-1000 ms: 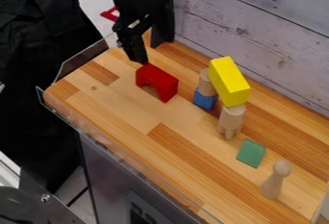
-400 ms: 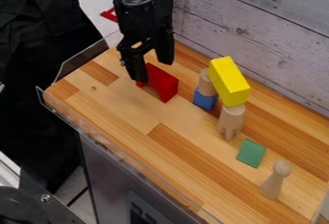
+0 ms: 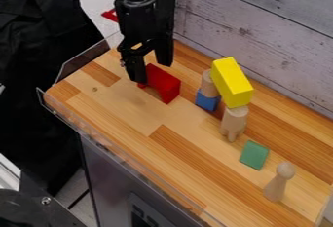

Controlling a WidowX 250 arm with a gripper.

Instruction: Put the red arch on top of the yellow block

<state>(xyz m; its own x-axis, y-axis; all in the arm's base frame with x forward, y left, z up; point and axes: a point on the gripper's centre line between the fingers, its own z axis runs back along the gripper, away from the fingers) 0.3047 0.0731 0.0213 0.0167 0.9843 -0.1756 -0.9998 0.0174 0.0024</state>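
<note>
1. Well, the arm (image 3: pixel 138 14) is coming in from the top edge of the view, and the black gripper (image 3: pixel 151 72) is hanging over the upper-left end of the tabletop (image 3: pixel 120 111).
2. The jaws are standing spread, one in front of the left end of the red arch (image 3: pixel 166 84) and the other reaching down behind it; whether either is touching the arch, I cannot tell.
3. The red arch is resting on the tabletop, opening downward, nearer the upper-left end than the lower-right one.
4. The yellow block (image 3: pixel 232 82) is lying raised and slanting, its lower end sitting above a forked wooden piece (image 3: pixel 233 121).
5. Just beside that piece, toward the wall (image 3: pixel 260 31), a wooden cylinder (image 3: pixel 209 84) is standing on a blue block (image 3: pixel 207 100); whether it is touching the yellow block, I cannot tell.
6. A green piece (image 3: pixel 254 155) is lying between the forked piece and a wooden peg figure (image 3: pixel 279 182), which is standing upright near the lower-right end of the tabletop.
7. A clear guard (image 3: pixel 84 63) is running along the upper-left edge, and the wall is rising beside the long upper-right edge.
</note>
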